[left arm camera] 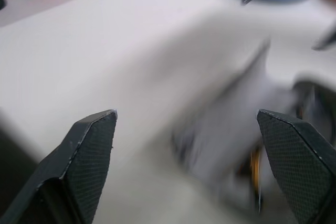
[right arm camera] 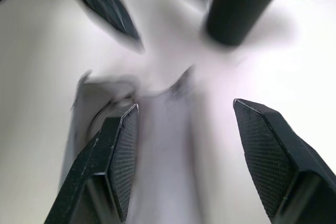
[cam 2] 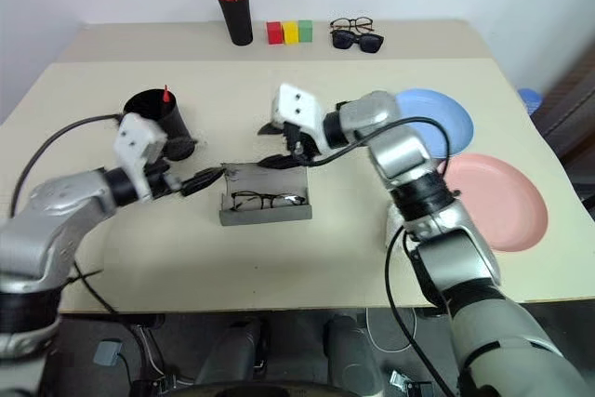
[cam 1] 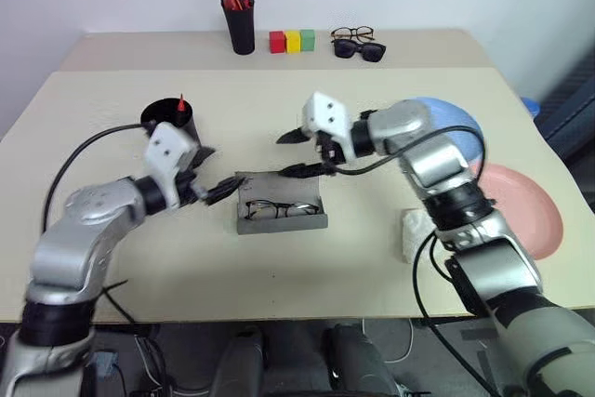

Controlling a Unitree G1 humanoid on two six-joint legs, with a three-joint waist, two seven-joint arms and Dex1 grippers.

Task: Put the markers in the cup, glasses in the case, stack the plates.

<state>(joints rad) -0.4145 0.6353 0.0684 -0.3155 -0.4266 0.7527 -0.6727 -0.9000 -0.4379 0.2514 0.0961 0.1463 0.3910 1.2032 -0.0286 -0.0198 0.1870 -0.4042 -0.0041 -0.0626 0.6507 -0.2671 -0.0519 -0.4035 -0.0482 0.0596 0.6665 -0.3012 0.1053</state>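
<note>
The grey case (cam 1: 282, 221) lies open in the middle of the table with the thin wire-framed glasses (cam 1: 279, 209) inside it. My left gripper (cam 1: 221, 172) hovers open just beside the case's left end. Over the case's back edge, my right gripper (cam 1: 282, 155) is also open, with nothing between its fingers (right arm camera: 118, 156). The black cup (cam 1: 165, 118) stands behind my left hand with a red marker tip (cam 1: 180, 101) poking out. The light blue plate (cam 1: 457, 120) and the pink plate (cam 1: 522, 204) lie side by side at the right, partly behind my right arm.
A black pen holder (cam 1: 242, 27) with red and orange pens stands at the back, next to red, yellow and green blocks (cam 1: 292, 41) and two more pairs of glasses (cam 1: 357, 43). A small white object (cam 1: 411, 234) lies beside my right forearm.
</note>
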